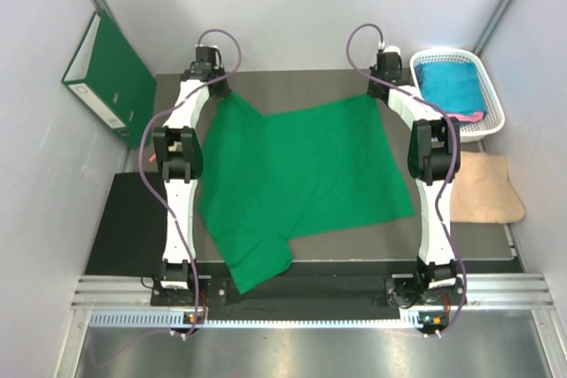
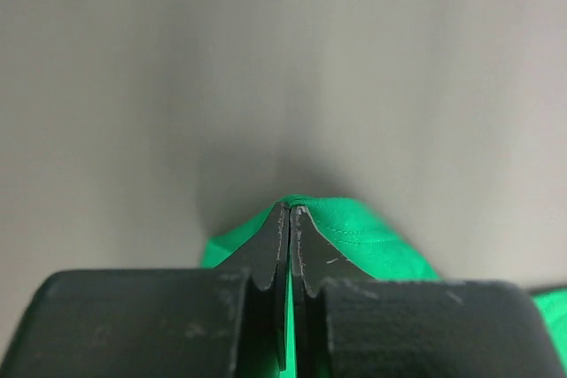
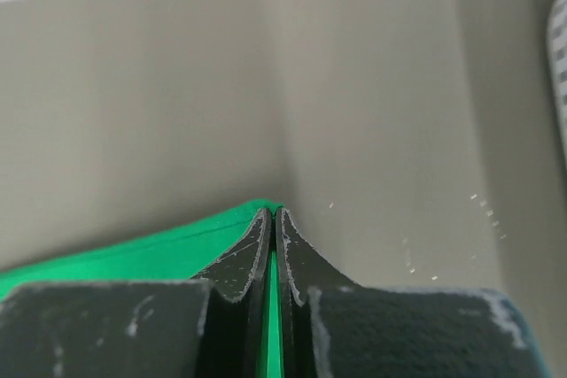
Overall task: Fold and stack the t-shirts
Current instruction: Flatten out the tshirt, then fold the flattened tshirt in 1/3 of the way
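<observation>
A bright green t-shirt (image 1: pixel 301 174) lies spread across the dark table, its far edge held up at both corners. My left gripper (image 1: pixel 219 88) is shut on the far left corner; the left wrist view shows green cloth (image 2: pixel 372 241) pinched between the black fingers (image 2: pixel 266 250). My right gripper (image 1: pixel 381 90) is shut on the far right corner, and green cloth (image 3: pixel 151 254) runs out from between its fingers (image 3: pixel 301 258). A teal t-shirt (image 1: pixel 449 84) with a pink one (image 1: pixel 469 118) under it lies in the white basket (image 1: pixel 493 95) at the back right.
A dark green binder (image 1: pixel 106 73) with a white spine leans on the left wall. A beige cloth (image 1: pixel 483 185) lies at the right, near the basket. Grey walls close in the table on three sides. The arm bases stand on a rail at the near edge.
</observation>
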Tool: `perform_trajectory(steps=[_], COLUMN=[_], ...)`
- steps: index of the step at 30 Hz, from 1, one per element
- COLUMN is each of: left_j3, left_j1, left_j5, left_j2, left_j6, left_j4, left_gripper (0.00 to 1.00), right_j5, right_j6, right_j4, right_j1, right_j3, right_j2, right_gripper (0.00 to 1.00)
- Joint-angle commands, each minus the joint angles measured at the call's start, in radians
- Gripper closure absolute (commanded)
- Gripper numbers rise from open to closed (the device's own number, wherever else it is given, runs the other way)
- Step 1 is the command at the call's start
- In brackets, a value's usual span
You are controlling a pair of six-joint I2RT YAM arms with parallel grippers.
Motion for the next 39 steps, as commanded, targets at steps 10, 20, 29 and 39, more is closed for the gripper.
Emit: perform_trajectory(steps=[10,20,29,39], left_j3=[-0.039,-0.204,-0.425,-0.661], left_j1=[0.08,0.066,0.063,0.026], left_j5=[0.051,0.131,0.103,0.056], left_j2=[-0.204,-0.322,-0.546,-0.754], left_j6=[-0.103,-0.134,-0.151,-0.187], left_j4=[0.167,0.003,-0.091,-0.178], left_gripper=[1.0,1.0,1.0,1.0], right_j5=[-0.01,-0.022,-0.065,-0.097], right_j6=[0.089,0.082,0.063,0.072], right_j4=[-0.033,-0.071,-0.077,-0.058], right_j1=[-0.035,-0.039,-0.045,-0.046], right_j3=[-0.02,-0.041,-0.116,-0.271], right_j2=[-0.107,-0.171,-0.251,-0.384], right_gripper=[1.0,1.0,1.0,1.0])
